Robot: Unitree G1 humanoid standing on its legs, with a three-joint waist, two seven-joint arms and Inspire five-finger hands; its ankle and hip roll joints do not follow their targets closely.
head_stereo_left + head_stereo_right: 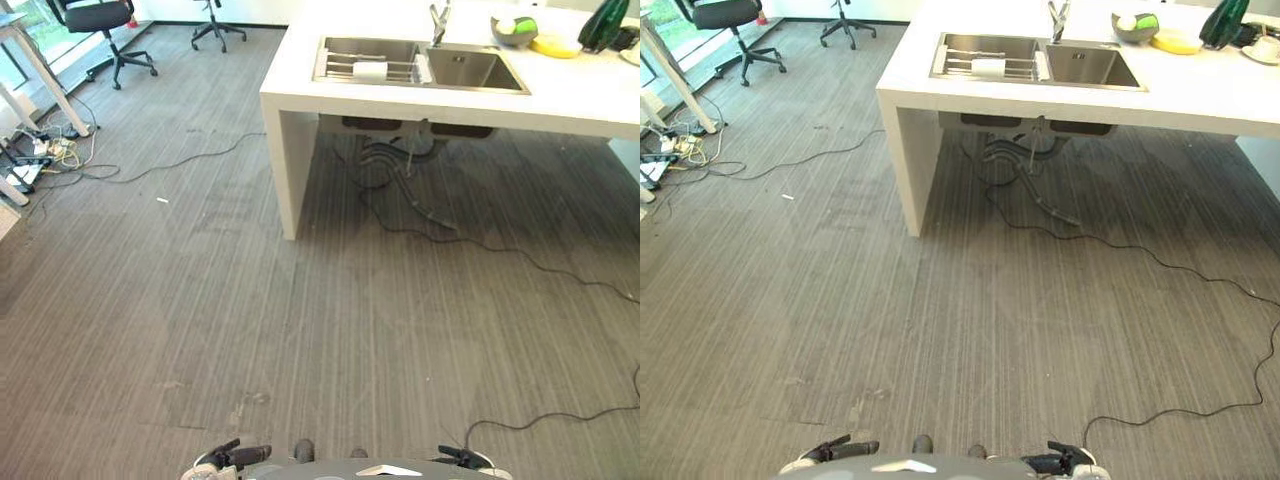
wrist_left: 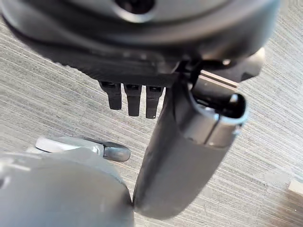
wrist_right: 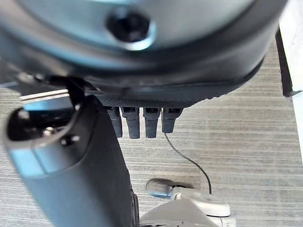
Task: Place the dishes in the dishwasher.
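White counter (image 1: 560,100), steel sink (image 1: 420,63); office chair (image 1: 100,25) on striped floor (image 1: 300,330).

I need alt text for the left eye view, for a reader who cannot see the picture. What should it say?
A white counter with a steel double sink stands across a grey striped floor, well ahead of the robot. A grey bowl, a yellow dish and a dark green bottle sit beside the sink; an office chair stands far left.
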